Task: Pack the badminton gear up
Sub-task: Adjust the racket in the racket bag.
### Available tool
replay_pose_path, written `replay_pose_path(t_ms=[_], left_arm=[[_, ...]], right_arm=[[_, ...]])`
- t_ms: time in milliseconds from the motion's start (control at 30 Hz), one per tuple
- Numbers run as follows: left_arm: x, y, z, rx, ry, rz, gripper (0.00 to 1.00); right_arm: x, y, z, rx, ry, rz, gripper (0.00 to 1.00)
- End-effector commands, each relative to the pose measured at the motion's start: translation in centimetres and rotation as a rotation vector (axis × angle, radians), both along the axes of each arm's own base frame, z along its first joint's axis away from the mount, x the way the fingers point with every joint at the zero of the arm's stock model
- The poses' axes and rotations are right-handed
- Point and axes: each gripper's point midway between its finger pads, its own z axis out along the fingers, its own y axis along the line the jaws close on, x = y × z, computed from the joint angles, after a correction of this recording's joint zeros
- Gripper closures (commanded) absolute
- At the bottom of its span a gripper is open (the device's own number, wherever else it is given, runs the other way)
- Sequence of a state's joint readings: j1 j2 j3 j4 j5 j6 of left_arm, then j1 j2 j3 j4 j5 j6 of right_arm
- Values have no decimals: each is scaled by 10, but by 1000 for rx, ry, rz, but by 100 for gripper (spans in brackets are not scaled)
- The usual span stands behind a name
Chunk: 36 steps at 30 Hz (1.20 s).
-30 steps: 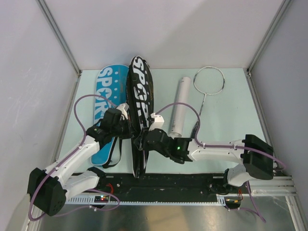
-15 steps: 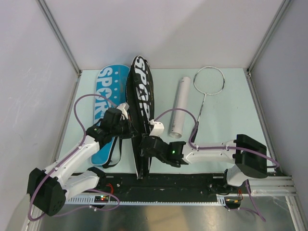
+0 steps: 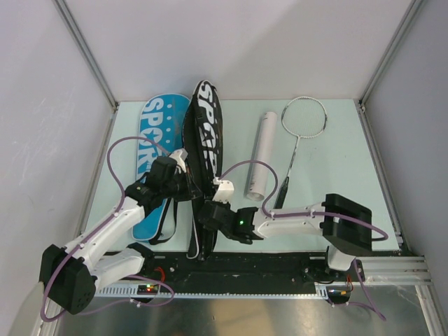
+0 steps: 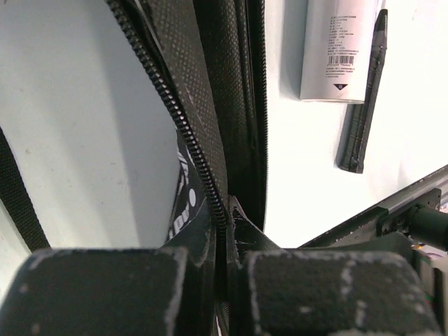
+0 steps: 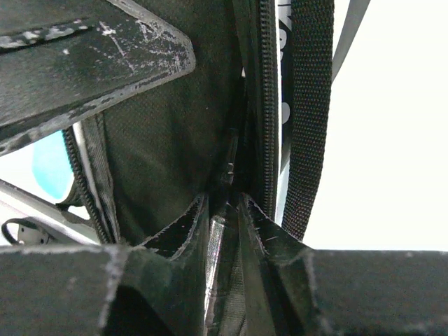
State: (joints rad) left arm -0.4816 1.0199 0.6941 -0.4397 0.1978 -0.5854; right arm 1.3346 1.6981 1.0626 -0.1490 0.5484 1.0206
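The black "SPORT" racket cover lies lengthwise at mid-table, raised on its edge, beside the blue cover. My left gripper is shut on the black cover's zipper edge; in its wrist view the left gripper pinches that seam tightly. My right gripper sits lower on the same cover. In the right wrist view the right gripper is closed on the cover's fabric just below the zipper pull. A white tube and a silver racket lie to the right.
The racket's dark handle lies next to the white tube. A black webbing strap hangs along the cover. A black rail runs along the near edge. Grey walls enclose the table on three sides.
My right gripper slid down the black cover toward the near edge and its jaws narrowed onto the fabric. The cover's lower end shifted left. The left gripper kept its hold.
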Motion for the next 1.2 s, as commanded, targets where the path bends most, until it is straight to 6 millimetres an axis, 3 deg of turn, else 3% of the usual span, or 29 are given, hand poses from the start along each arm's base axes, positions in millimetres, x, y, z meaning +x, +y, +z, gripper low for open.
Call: replay_pose_path(t_ms=[0,167,500,733,833,933,1000,1167], left_arm=[[2,-18,33,-111,-52,-41,100],[-1,-21,33,-132,-44,-53,100],[-5,-28,46,-192,-49,-73,100],[-7,-31,50,-227,-51,-74,100],[-7,-31,47,-228,-46,-70,100],[-8,-30,42,-225,-35,-62,100],[-9,-29,39,-227,-24,-54,100],[-14,-28,32,-247,-4,-33,100]], right_arm=[[15,-9,-41,-108,3,-51,79],[27,-11,-60,-111,48,-85,80],[36,-9,-18,-7,28,-89,60],[40,-9,-28,28,93,-116,52],[38,-9,-42,35,133,-123,60],[45,-15,-41,81,138,-146,91],[58,-19,-24,149,103,-177,98],[88,-24,29,321,16,-255,100]])
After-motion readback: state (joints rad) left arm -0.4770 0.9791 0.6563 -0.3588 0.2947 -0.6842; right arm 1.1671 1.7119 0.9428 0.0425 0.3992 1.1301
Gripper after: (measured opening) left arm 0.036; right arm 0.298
